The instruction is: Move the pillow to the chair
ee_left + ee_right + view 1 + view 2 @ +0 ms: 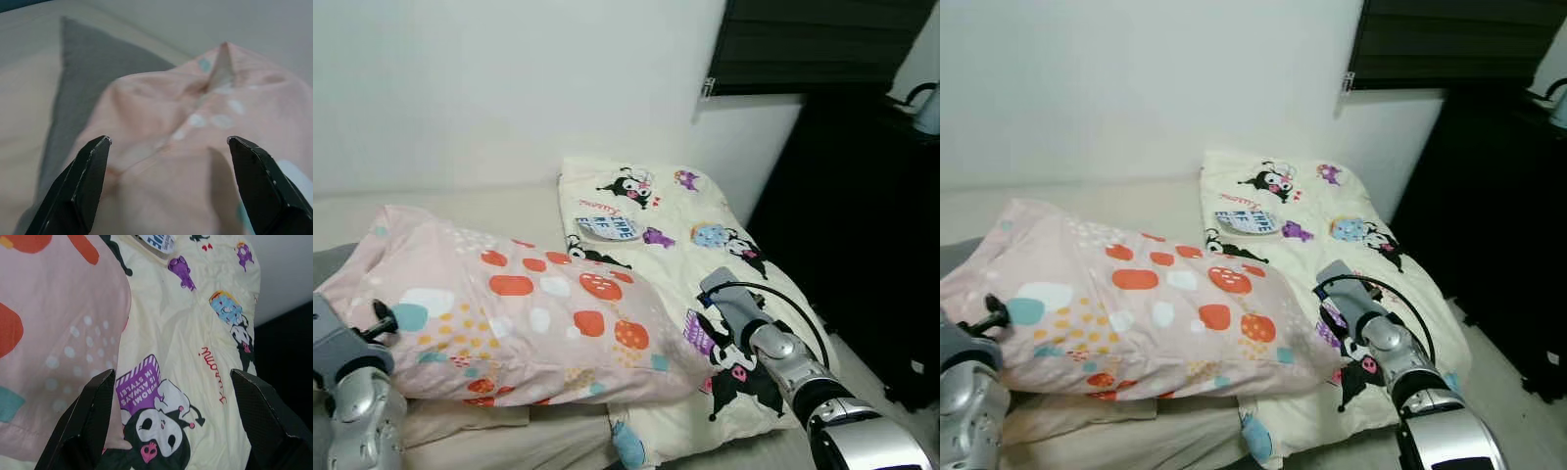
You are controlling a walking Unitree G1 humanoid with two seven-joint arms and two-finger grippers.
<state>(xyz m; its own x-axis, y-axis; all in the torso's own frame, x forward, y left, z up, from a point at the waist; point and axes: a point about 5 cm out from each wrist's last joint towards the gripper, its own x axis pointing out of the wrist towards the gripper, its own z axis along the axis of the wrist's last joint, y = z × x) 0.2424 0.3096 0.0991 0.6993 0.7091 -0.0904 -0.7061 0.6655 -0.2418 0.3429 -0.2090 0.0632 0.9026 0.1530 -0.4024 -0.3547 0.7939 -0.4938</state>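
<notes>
white wall (509,88) | dark window blind (813,44) | black cabinet (862,215)

Two silver, ribbed arms are seen, a black cable (781,299) looped over the right arm (803,377), each ended by long black tapered fingers (80,183).

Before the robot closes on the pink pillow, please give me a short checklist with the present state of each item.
1. Left claw open: ok.
2. Right claw open: ok.
3. Left claw faces the pink pillow end: ok.
4. Right claw at the other end, over the pink edge and the cartoon pillow: not ok, it may catch both.
5. Claws touching the pillow: cannot tell.
6. Chair located: cannot tell.
</notes>
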